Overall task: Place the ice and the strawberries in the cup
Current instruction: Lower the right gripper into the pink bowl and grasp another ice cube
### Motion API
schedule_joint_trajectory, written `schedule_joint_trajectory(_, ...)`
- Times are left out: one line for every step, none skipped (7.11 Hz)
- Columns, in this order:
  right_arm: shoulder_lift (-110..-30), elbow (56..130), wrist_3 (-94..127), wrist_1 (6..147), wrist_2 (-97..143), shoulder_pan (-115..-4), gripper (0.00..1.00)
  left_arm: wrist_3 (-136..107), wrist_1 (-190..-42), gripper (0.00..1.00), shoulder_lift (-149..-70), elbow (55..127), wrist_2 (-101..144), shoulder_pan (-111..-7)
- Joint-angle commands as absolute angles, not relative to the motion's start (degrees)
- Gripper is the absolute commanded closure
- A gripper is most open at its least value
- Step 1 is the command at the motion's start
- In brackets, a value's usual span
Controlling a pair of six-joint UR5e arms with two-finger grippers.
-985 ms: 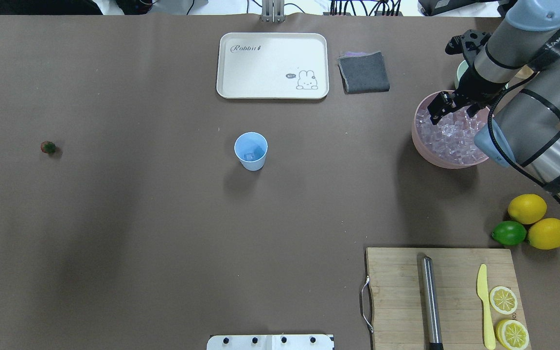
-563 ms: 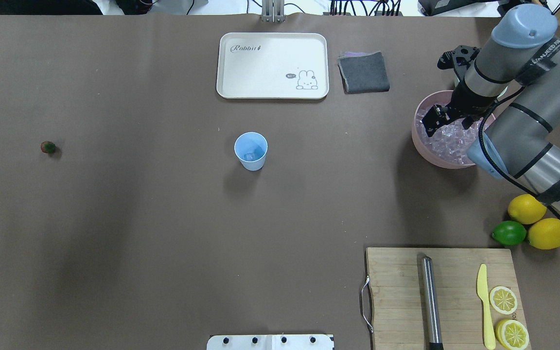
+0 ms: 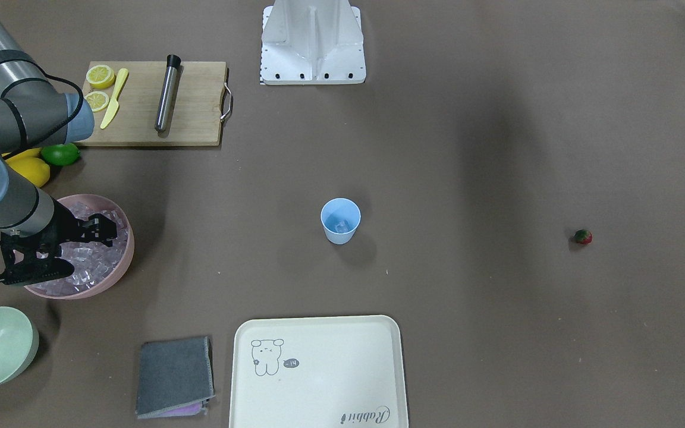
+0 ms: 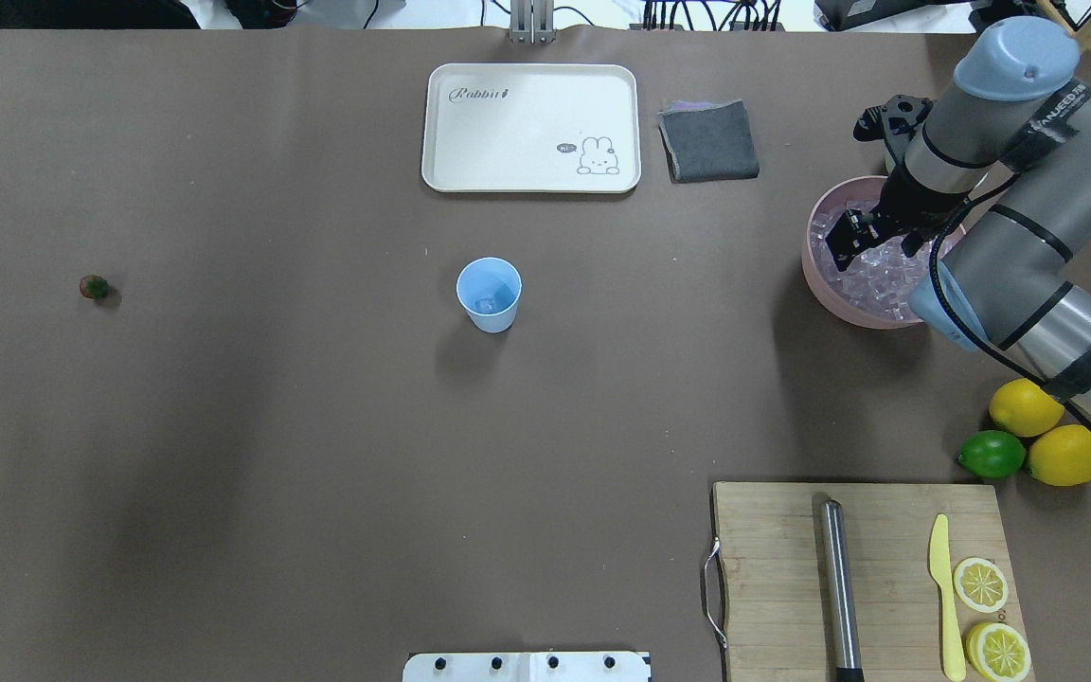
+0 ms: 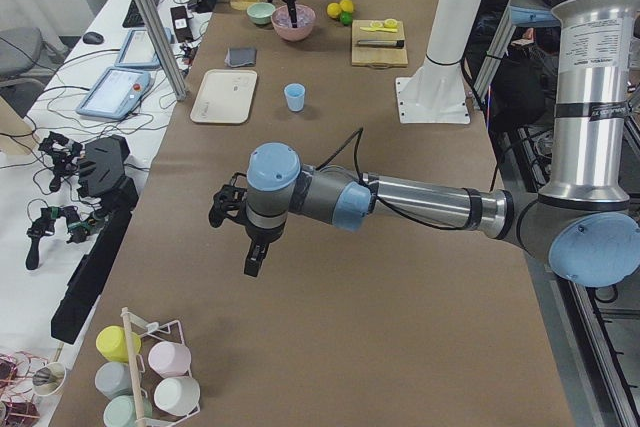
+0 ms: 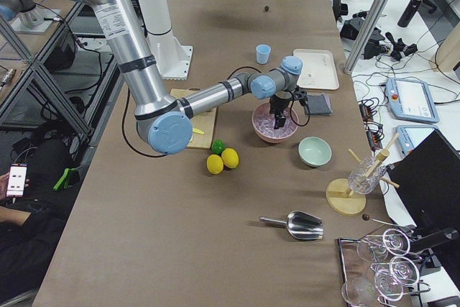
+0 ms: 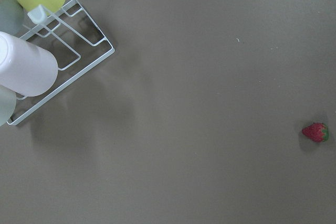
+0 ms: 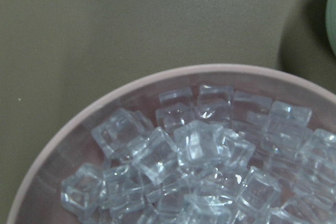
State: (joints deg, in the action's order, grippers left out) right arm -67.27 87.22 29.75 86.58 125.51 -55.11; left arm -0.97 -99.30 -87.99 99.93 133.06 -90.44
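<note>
We see a robotics lab, teach pendants (image 5: 112,92) on the side bench (image 5: 75,72) at left, cable bundles (image 4: 697,14) along the top edge, aluminium frame posts (image 5: 151,22), loose black hardware (image 5: 100,167) below them.

right gripper (image 4: 841,251) jaws' gap unreadable, pink bowl (image 4: 814,269) partly behind arm (image 4: 1028,237)

The near left arm (image 5: 420,203) reached across the brown table (image 5: 420,347), its left gripper (image 5: 253,259) pointing down. Far off, the right gripper (image 5: 292,17) hung over the pink bowl (image 5: 305,31), beyond the cup (image 5: 294,97).
</note>
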Motion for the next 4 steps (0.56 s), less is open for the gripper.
schedule_joint_trajectory(-67.2, 86.8, 29.6, 86.6, 125.5, -55.0, 0.21, -1.0, -99.2, 0.02, -88.2, 100.0, 133.1, -90.4)
schedule_joint_trajectory(-67.2, 86.6, 29.4, 86.6, 125.5, -55.1, 0.23, -1.0, -99.2, 0.02, -88.2, 100.2, 133.1, -90.4)
schedule_joint_trajectory(-67.1, 86.6, 29.4, 86.6, 125.5, -55.1, 0.25, -1.0, -99.2, 0.02, -88.2, 100.2, 133.1, -90.4)
schedule_joint_trajectory(-67.1, 86.6, 29.4, 86.6, 125.5, -55.1, 0.25, -1.0, -99.2, 0.02, -88.2, 100.2, 133.1, -90.4)
